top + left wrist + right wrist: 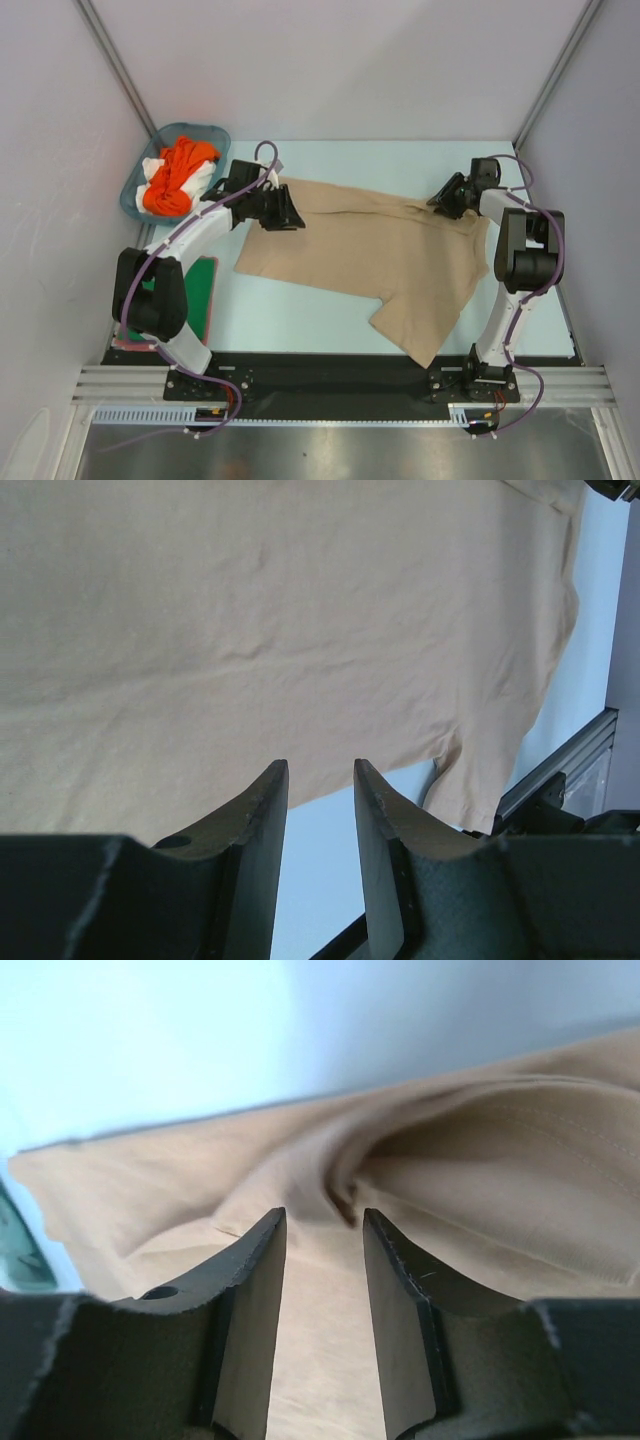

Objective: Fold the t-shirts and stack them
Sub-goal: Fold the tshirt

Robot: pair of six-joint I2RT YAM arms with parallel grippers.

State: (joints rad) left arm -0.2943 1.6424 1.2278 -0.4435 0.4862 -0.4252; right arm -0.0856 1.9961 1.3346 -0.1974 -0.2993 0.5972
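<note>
A tan-beige t-shirt [370,255] lies spread across the middle of the table, with a sleeve pointing to the near edge. My left gripper [290,217] hovers at the shirt's left end. In the left wrist view it [320,766] is open and empty, with bare table between the fingers and the shirt [280,630] just beyond. My right gripper [441,201] is at the shirt's far right corner. In the right wrist view it [325,1216] is open over a wrinkled fold of the shirt [470,1180]. An orange t-shirt [178,176] and a white t-shirt [205,172] lie bunched in the basket.
The teal basket [134,190] stands at the far left corner. A folded dark green t-shirt [203,297] lies flat by the left arm's base, with a reddish one [131,345] showing under it. Grey walls close in on both sides.
</note>
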